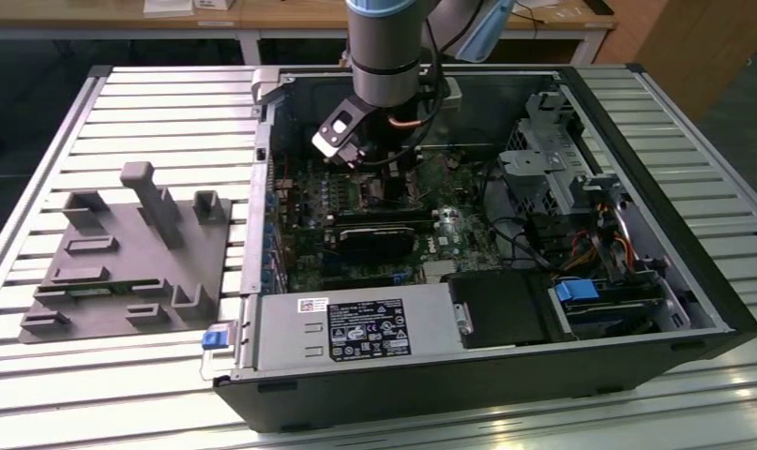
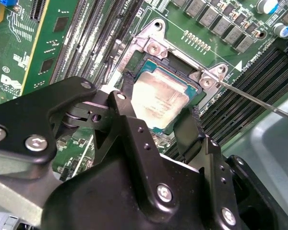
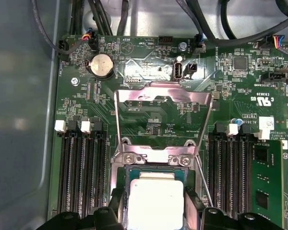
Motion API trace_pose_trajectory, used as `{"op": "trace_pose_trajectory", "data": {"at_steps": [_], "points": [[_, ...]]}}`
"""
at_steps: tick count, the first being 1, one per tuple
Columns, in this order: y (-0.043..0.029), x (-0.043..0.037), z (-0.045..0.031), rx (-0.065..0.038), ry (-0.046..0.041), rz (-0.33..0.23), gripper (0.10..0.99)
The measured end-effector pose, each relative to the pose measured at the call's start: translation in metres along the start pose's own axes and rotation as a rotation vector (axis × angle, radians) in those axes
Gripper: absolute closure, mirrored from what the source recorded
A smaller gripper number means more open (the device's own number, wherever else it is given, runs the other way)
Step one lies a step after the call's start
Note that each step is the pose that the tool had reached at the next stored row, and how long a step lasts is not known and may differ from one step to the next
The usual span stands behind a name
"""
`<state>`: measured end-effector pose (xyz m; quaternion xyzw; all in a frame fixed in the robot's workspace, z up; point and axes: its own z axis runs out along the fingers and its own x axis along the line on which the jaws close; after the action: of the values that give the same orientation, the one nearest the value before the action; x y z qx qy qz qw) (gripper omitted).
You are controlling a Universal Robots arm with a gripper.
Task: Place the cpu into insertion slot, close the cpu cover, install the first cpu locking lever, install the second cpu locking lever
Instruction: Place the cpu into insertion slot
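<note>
— Where is the cpu (image 3: 156,203)?
— Between your gripper (image 2: 159,99) fingers (image 2: 126,84), which are wide open around two opposite edges of it. It sits low in the socket (image 2: 146,63), inside the open computer case (image 1: 504,375).
— And the cpu cover (image 3: 163,93)?
— Flipped open, lying back just beyond the socket, with a thin wire lever (image 2: 254,98) beside it.

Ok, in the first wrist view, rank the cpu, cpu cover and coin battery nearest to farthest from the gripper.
1. cpu, seated right at the gripper.
2. cpu cover, swung open just beyond the cpu.
3. coin battery, past the cover, near the board's edge.
</note>
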<state>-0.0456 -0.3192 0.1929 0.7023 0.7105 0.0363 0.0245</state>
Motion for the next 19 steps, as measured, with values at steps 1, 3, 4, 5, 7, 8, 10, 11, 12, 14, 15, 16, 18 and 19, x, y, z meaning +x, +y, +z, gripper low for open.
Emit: {"op": "trace_pose_trajectory", "data": {"at_steps": [1, 3, 4, 5, 7, 8, 10, 11, 12, 14, 15, 16, 18, 19], "points": [[0.0, 0.0, 0.0, 0.0, -0.0002, 0.002, 0.475], [0.0, 0.0, 0.0, 0.0, -0.0005, 0.005, 0.475], [0.0, 0.0, 0.0, 0.0, -0.0005, 0.005, 0.475], [0.0, 0.0, 0.0, 0.0, -0.0006, 0.005, 0.475], [0.0001, 0.0, -0.0009, 0.0, -0.0008, 0.005, 0.475], [0.0002, 0.0001, -0.002, 0.0, -0.0008, 0.005, 0.475], [0.0004, 0.0001, -0.0047, 0.0, -0.0011, 0.005, 0.475], [0.0006, 0.0001, -0.0062, 0.0, -0.0012, 0.005, 0.475], [0.001, 0.0001, -0.0079, 0.0, -0.0011, 0.005, 0.475], [0.0019, 0.0002, -0.01, 0.002, -0.0011, 0.005, 0.486], [0.0031, 0.0002, -0.0105, 0.004, -0.001, 0.005, 0.486], [0.0041, 0.0002, -0.0109, 0.007, -0.0009, 0.006, 0.553], [0.0053, 0.0002, -0.0114, 0.012, -0.0009, 0.006, 0.616], [0.0055, 0.0001, -0.0118, 0.014, -0.0011, 0.006, 0.675]]}}
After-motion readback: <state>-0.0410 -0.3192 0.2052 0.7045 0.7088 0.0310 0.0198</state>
